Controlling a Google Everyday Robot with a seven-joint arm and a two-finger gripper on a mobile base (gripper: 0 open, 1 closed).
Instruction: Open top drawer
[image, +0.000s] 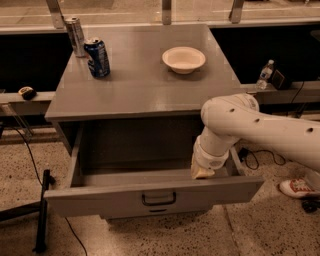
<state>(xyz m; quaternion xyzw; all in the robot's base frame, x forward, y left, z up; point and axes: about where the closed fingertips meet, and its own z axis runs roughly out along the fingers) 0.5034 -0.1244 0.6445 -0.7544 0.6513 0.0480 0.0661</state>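
The top drawer stands pulled well out from the cabinet. Its grey front hangs clear of the body, its black bar handle faces me at centre, and its plain grey interior is bare. From how it lies, I judge the opening itself as good as done. The hand is not on the handle. It sits down inside the drawer at the right end, just behind the front panel, and I read that as the place to draw the front outward from within. Its wrist and pale fingers show above the panel's edge, and the hand is shut, but I cannot tell whether it is holding anything. Nor can I tell whether it touches the inner face of the front or merely hangs beside it. The arm comes in from the right. Its white link runs roughly level in front of the worktop's edge, then bends sharply at a rounded joint so the wrist drops nearly straight down into the drawer. On the worktop a bowl sits toward the back right. A blue can and a silver can stand at the back left, all well apart from the arm.
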